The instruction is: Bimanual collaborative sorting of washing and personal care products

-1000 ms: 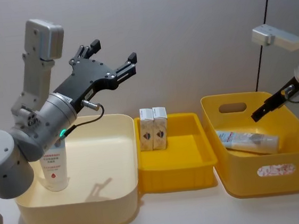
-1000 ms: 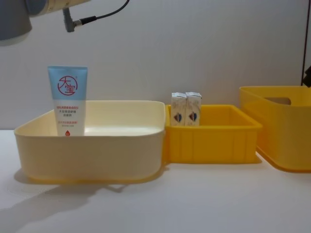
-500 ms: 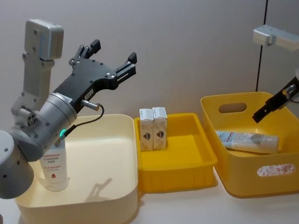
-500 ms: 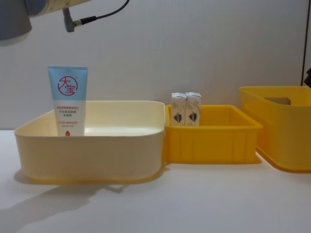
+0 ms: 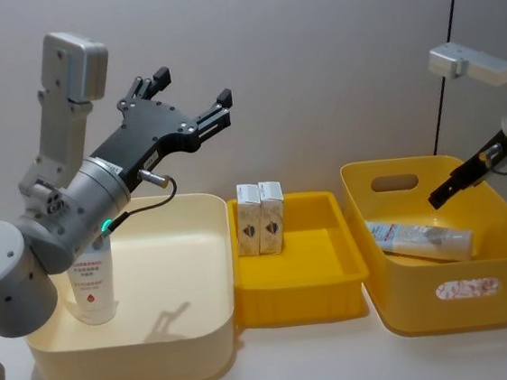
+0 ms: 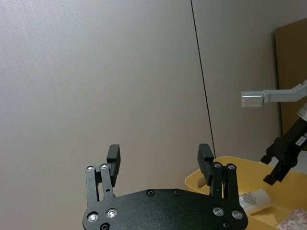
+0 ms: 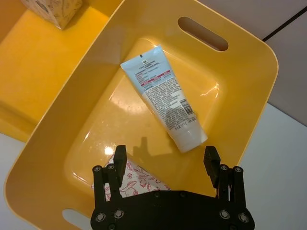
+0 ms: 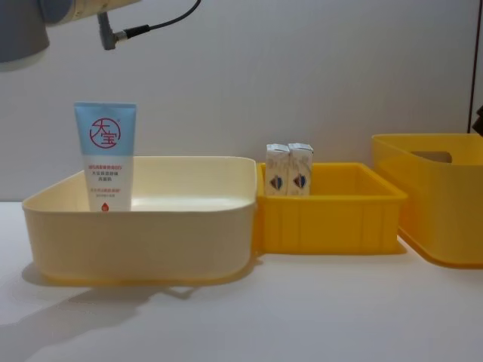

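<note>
A pale blue-white tube (image 5: pixel 93 284) (image 8: pixel 105 157) with a red round logo stands upright in the left corner of the cream bin (image 5: pixel 188 342). Two small white cartons (image 5: pixel 262 218) (image 8: pixel 289 170) stand side by side at the back left of the shallow yellow tray (image 5: pixel 301 296). Another tube (image 5: pixel 419 238) (image 7: pixel 164 98) lies flat in the deep yellow bin (image 5: pixel 506 263). My left gripper (image 5: pixel 190 88) (image 6: pixel 159 155) is raised high above the cream bin, open and holding nothing. My right gripper (image 5: pixel 436 196) (image 7: pixel 165 158) hovers open over the deep yellow bin, above the lying tube and apart from it.
The three containers stand in a row, touching, on a white table (image 8: pixel 302 317) before a grey wall. The deep bin has a handle slot (image 5: pixel 393 182) in its far wall and a floral patch (image 5: pixel 468 288) on its front. Bare table lies in front of the bins.
The right arm has edged very slightly to the right. The left arm and all the products have stayed still.
</note>
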Motion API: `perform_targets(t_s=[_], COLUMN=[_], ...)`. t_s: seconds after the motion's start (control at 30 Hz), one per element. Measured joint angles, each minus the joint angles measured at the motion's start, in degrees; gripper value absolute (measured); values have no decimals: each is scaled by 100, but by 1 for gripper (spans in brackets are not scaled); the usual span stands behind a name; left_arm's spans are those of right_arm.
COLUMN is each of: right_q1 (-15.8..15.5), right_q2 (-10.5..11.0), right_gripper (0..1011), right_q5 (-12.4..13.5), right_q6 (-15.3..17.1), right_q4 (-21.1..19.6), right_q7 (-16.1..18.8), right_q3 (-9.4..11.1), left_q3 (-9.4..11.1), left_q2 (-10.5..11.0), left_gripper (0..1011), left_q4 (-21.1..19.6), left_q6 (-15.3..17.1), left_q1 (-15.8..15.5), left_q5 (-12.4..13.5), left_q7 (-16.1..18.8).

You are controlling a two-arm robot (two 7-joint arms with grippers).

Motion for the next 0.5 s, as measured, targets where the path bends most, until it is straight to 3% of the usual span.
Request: perform_targets(t_s=[0.5], right_q1=[10], right_q2=[-7], right_gripper=[1001], right_q5=[-5], right_q6=[-4], right_q4=[25], right_q7=[8], right_q3=[-4], left_q3=[0], left_q2=[0], left_gripper=[1003], left_q4=[0], left_q6=[0], left_q1=[0], left_q5=[0], left_q7=[0])
